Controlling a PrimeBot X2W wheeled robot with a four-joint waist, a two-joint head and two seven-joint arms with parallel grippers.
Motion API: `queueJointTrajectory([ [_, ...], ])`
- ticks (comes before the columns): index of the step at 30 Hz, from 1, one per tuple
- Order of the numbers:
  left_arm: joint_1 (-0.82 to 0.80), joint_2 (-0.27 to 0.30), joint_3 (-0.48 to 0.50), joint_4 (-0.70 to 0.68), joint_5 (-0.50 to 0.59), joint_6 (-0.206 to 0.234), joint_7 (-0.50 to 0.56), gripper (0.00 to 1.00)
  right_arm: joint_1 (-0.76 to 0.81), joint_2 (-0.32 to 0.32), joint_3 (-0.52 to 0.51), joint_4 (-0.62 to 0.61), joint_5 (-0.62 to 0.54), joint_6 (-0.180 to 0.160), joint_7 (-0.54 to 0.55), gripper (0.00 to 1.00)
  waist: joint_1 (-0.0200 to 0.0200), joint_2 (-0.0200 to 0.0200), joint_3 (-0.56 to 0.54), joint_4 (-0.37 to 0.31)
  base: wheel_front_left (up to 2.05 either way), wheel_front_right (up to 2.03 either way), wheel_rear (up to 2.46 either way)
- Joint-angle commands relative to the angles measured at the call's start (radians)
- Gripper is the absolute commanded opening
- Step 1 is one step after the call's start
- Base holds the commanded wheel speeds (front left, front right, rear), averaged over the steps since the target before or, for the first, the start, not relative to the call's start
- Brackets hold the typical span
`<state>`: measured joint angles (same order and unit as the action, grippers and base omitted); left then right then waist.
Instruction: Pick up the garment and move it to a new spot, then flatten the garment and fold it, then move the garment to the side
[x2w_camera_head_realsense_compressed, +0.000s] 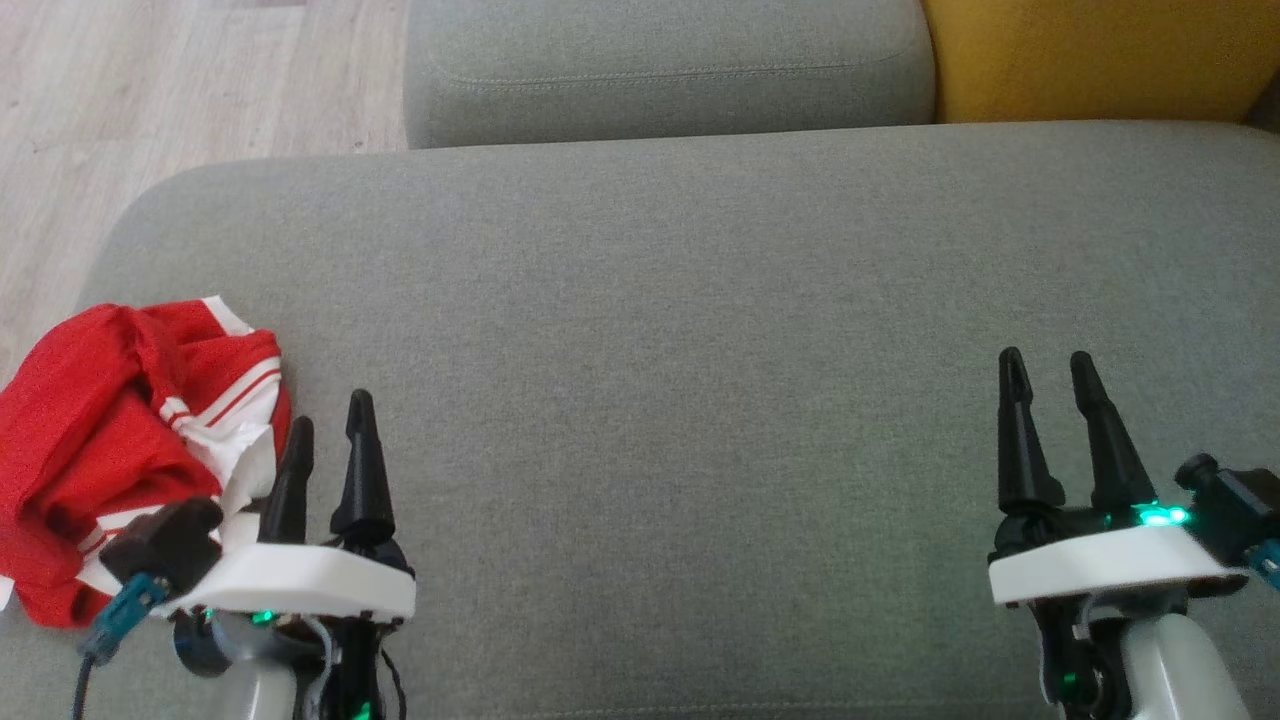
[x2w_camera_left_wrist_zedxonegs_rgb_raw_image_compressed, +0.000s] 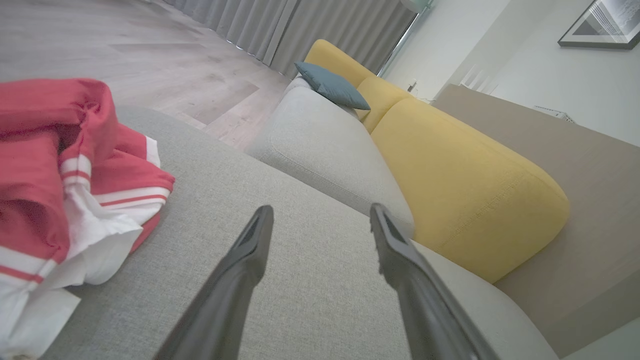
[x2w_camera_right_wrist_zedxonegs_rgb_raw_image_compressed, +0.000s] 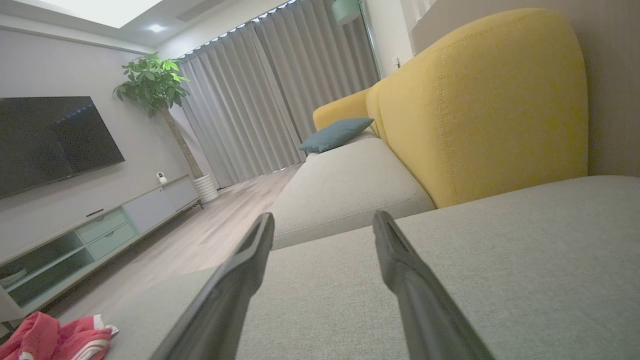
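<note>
The garment (x2w_camera_head_realsense_compressed: 110, 440) is red with white stripes. It lies in a crumpled heap on the big grey sofa seat (x2w_camera_head_realsense_compressed: 680, 380), far over on the robot's left, close to the seat's edge and the wooden floor (x2w_camera_head_realsense_compressed: 150, 90).

The left gripper (x2w_camera_head_realsense_compressed: 330, 415) hangs just beside the heap. Its two dark fingers are spread apart and there is nothing between them. In the left wrist view a strip of grey seat shows between the fingers and the cloth, so they are not touching.

The right gripper (x2w_camera_head_realsense_compressed: 1046, 358) is well away on the other side of the seat. Its fingers are spread apart too, with nothing in them, just grey seat below.

Behind the seat are another grey cushion (x2w_camera_head_realsense_compressed: 660, 70) and a yellow back cushion (x2w_camera_head_realsense_compressed: 1090, 50). A blue pillow (x2w_camera_right_wrist_zedxonegs_rgb_raw_image_compressed: 336, 134) leans on the yellow part farther along the sofa.

In the right wrist view, across the room, a white pot (x2w_camera_right_wrist_zedxonegs_rgb_raw_image_compressed: 204, 187) stands on the floor with a tall green plant (x2w_camera_right_wrist_zedxonegs_rgb_raw_image_compressed: 150, 82) in it. Next to it is a long low cabinet (x2w_camera_right_wrist_zedxonegs_rgb_raw_image_compressed: 100, 225) under a dark TV (x2w_camera_right_wrist_zedxonegs_rgb_raw_image_compressed: 50, 140). The cabinet has open shelves, and something pale sits on one (too small to tell what).
</note>
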<state>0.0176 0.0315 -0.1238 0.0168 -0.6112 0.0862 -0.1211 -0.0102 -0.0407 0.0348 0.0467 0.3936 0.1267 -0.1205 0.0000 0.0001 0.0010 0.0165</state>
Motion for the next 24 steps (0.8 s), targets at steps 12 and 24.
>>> queueJointTrajectory([
  [12, -0.027, 0.023, -0.029, -0.068, 0.205, 0.044, -0.047, 1.00, -0.037, -0.008, 0.040, -0.059, -0.183, 0.003, -0.047, 1.00, 0.0000, -0.0001, -0.001, 0.005, 0.00, 0.00, 0.00],
  [24, -0.026, 0.053, -0.103, -0.086, 0.350, 0.113, -0.082, 1.00, -0.038, -0.008, 0.059, -0.073, -0.325, 0.003, -0.082, 1.00, 0.0000, -0.0001, -0.005, 0.010, 0.00, 0.00, 0.00],
])
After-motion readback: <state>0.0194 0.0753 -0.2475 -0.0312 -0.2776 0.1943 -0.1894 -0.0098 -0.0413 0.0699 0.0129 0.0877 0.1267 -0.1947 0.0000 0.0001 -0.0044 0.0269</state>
